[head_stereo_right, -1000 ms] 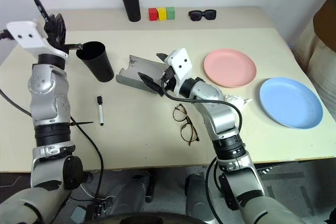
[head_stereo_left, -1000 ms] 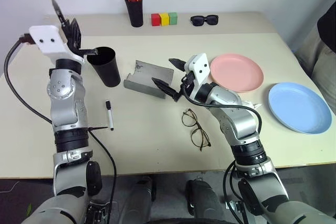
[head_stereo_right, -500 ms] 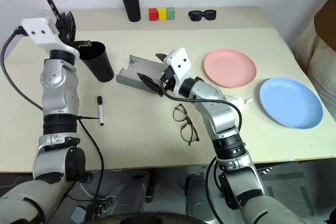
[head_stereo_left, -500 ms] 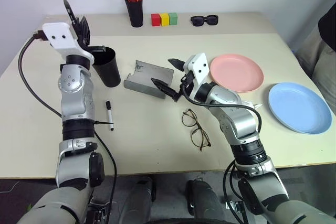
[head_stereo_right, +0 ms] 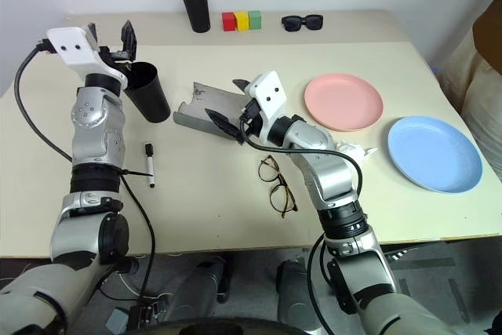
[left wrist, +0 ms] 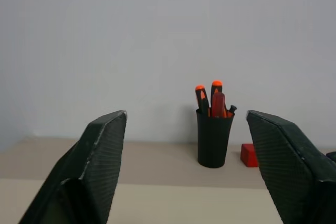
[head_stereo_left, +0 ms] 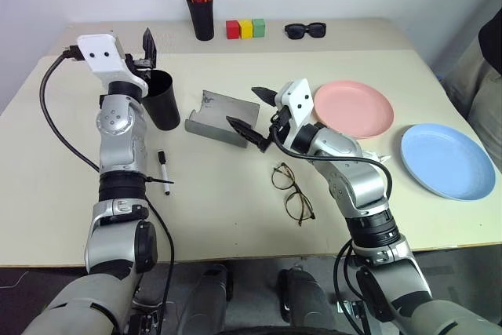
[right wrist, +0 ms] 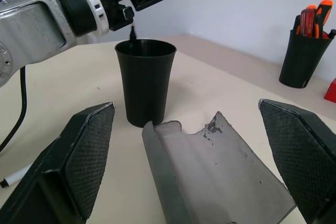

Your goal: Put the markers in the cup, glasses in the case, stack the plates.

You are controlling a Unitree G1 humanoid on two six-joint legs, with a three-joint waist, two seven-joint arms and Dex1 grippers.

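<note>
My left gripper (left wrist: 186, 124) hangs open just above the rim of the black cup (head_stereo_left: 162, 103), nothing between its fingers. In the right wrist view a slim dark tip (right wrist: 132, 30) shows under it, over the cup's mouth; I cannot tell whether it is the black marker. The white marker (head_stereo_left: 163, 172) lies on the table in front of the cup. My right gripper (head_stereo_left: 252, 111) stands open at the right end of the opened grey case (head_stereo_left: 222, 118). The glasses (head_stereo_left: 292, 191) lie nearer, below that arm. The pink plate (head_stereo_left: 353, 107) and blue plate (head_stereo_left: 447, 160) sit apart at the right.
A black pen holder (head_stereo_left: 201, 13) with orange- and red-handled screwdrivers, three coloured blocks (head_stereo_left: 245, 28) and black sunglasses (head_stereo_left: 304, 30) line the table's far edge. A person (head_stereo_right: 485, 60) stands past the right edge.
My left hand has shifted right over the cup and its gripper has opened. The black marker that stuck up out of it is gone from there. The right arm has kept still.
</note>
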